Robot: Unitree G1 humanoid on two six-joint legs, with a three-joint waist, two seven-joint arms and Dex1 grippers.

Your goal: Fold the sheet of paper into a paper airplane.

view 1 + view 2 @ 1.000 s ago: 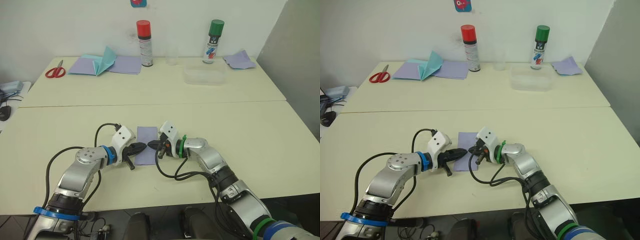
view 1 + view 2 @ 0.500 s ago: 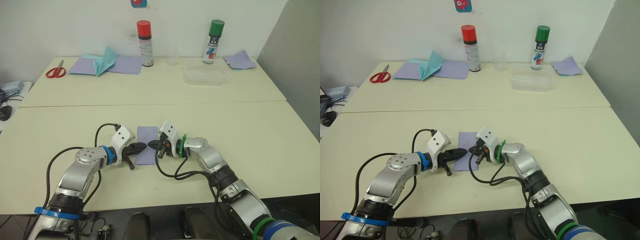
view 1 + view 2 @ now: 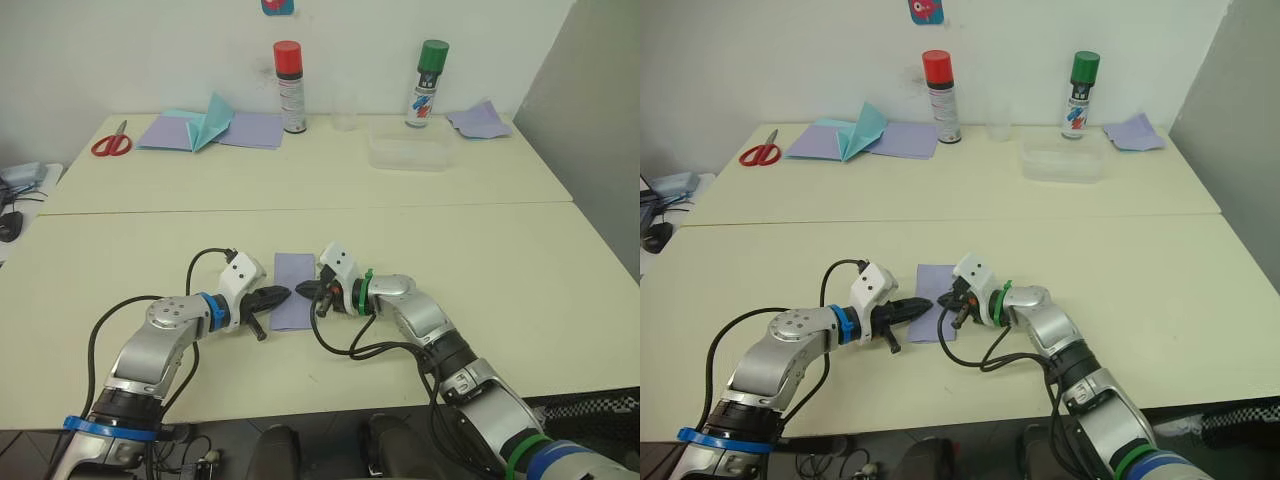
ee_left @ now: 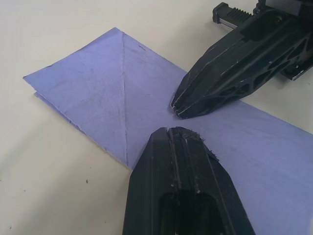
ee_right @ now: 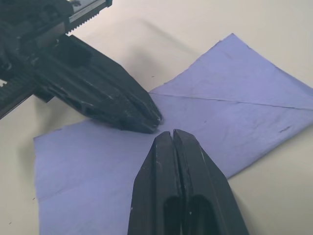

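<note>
The sheet of paper (image 3: pixel 291 296) is lavender and lies folded flat into a narrow rectangle on the near table. A diagonal crease runs to one corner of it (image 4: pixel 93 93). My left gripper (image 3: pixel 281 294) is shut, its tip resting on the paper's left part. My right gripper (image 3: pixel 303 290) is shut too, its tip on the paper's middle. The two tips nearly touch, as the left wrist view (image 4: pixel 172 131) and the right wrist view (image 5: pixel 172 134) show. Neither gripper holds the paper (image 5: pixel 234 93). The paper airplane is on the far table.
On the far table stand a red-capped spray can (image 3: pixel 290 88), a green-capped spray can (image 3: pixel 428 84), a clear cup (image 3: pixel 345 116) and a clear plastic tub (image 3: pixel 407 152). Red scissors (image 3: pixel 110 142), the teal paper airplane (image 3: pixel 208 122) on lavender sheets, and a lavender scrap (image 3: pixel 480 120) lie there too.
</note>
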